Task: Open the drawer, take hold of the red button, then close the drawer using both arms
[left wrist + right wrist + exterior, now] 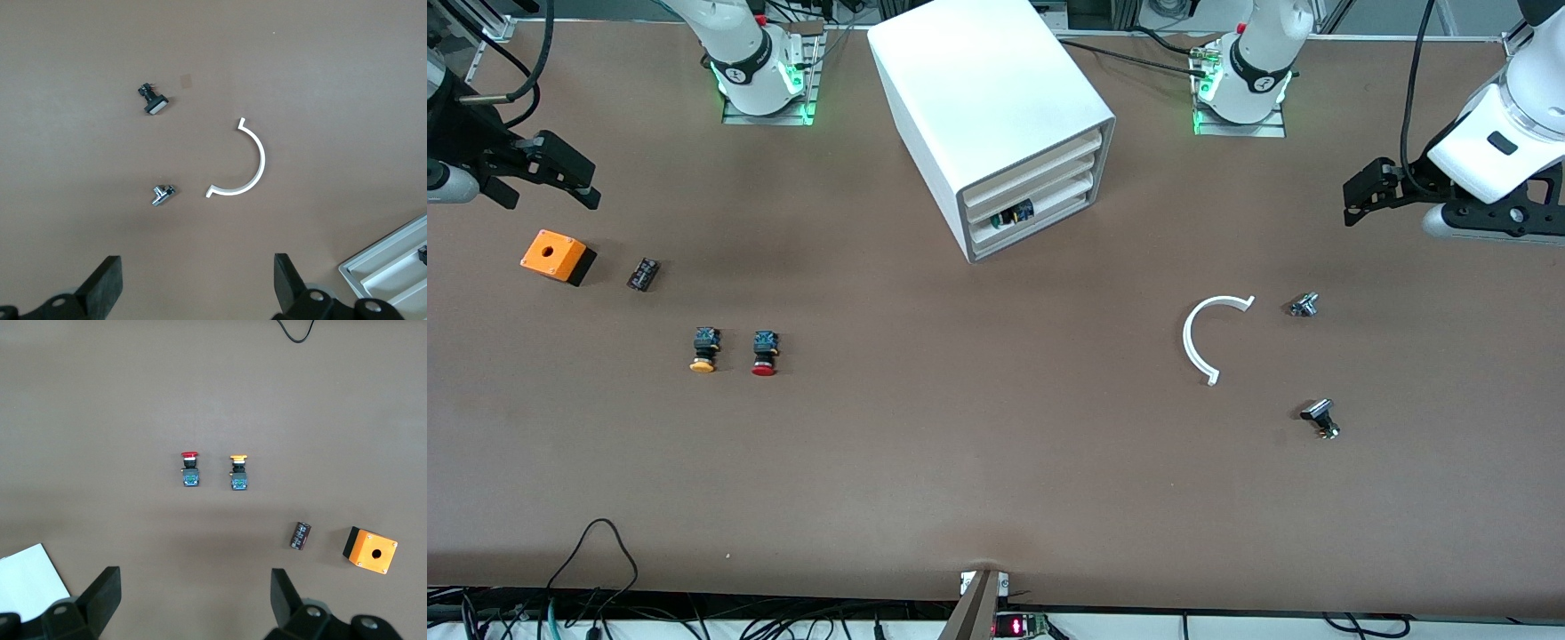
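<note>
Nearest the front camera, we see a small black-capped part (1320, 418) toward the left arm's end of the table. Farther back, the button (764, 353) with its red cap lies on the table beside a yellow-capped button (704, 349), toward the right arm's end. A white curved strip (1202, 336) and a small metal part (1304, 305) lie farther still. We see the left gripper (1360, 194) spread wide and empty, over bare table. The right gripper (569, 173) hangs high over bare table, fingers wide apart, holding nothing. The drawer (1040, 205), the middle one in the white cabinet (978, 107), sits pushed in.
</note>
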Robot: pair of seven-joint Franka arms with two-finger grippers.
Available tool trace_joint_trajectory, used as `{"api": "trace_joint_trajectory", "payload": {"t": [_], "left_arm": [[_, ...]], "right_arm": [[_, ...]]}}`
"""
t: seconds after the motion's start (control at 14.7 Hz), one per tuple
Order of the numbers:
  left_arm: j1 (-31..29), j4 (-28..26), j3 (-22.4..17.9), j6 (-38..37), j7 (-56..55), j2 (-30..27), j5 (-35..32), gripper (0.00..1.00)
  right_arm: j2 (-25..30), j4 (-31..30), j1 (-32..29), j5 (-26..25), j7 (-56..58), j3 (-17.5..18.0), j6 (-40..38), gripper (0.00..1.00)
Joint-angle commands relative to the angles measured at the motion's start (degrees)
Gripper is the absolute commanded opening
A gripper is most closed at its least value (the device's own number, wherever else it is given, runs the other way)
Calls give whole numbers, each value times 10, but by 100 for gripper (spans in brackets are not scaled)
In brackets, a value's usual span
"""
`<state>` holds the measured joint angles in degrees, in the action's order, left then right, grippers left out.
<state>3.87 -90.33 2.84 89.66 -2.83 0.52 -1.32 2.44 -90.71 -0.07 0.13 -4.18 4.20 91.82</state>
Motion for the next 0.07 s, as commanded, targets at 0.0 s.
{"api": "trace_joint_trajectory", "payload": {"t": [0.0], "left_arm": [[3, 1, 0, -6, 8, -4, -15, 100]], "right_arm": [[5, 4, 0, -3, 16, -3, -5, 99]]}}
